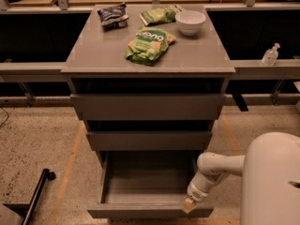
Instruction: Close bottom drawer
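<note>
The bottom drawer (149,211) of the grey cabinet is pulled out wide, its plain grey tray (147,183) bare inside. Its flat front panel lies along the bottom of the view. My gripper (189,205) reaches in from the lower right on a white arm (216,168) and sits at the right end of the drawer's front panel, touching or just over its top edge. The two drawers above, the middle one (149,140) and the top one (149,106), stick out only slightly.
On the cabinet top (93,50) lie a green snack bag (149,44), a dark bag (113,15), another green bag (160,14) and a white bowl (190,21). A sanitiser bottle (270,55) stands on the right ledge. A black bar (36,196) lies on the floor at left.
</note>
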Available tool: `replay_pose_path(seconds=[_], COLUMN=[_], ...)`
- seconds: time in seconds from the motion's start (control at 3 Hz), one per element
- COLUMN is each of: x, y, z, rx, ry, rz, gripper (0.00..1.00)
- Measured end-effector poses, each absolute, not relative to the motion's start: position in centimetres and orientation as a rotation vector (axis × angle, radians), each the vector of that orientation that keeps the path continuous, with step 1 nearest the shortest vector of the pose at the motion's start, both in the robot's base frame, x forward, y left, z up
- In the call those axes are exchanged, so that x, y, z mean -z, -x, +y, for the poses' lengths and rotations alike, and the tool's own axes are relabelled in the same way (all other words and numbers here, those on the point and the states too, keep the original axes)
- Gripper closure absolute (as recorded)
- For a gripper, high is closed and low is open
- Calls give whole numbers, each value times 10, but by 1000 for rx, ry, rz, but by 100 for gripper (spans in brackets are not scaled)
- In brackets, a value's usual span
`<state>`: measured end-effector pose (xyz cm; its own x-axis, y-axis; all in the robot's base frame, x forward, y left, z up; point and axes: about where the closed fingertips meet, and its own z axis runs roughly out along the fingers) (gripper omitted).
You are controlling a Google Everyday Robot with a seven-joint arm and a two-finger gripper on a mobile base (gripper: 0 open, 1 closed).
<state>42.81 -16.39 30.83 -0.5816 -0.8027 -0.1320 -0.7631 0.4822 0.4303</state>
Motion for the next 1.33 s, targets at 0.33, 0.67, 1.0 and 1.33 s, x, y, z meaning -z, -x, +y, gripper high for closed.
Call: replay_pose_path(seconds=[0.33, 0.67, 1.0, 1.33], x=[-287, -257, -230, -204], y=[-423, -419, -419, -424], z=[-171, -174, -175, -183], rx=[650, 612, 589, 567], ry=[-1338, -1286, -1239, -1175], rz=[-2642, -2660, -2673, -2676], gripper=[100, 100, 100, 100])
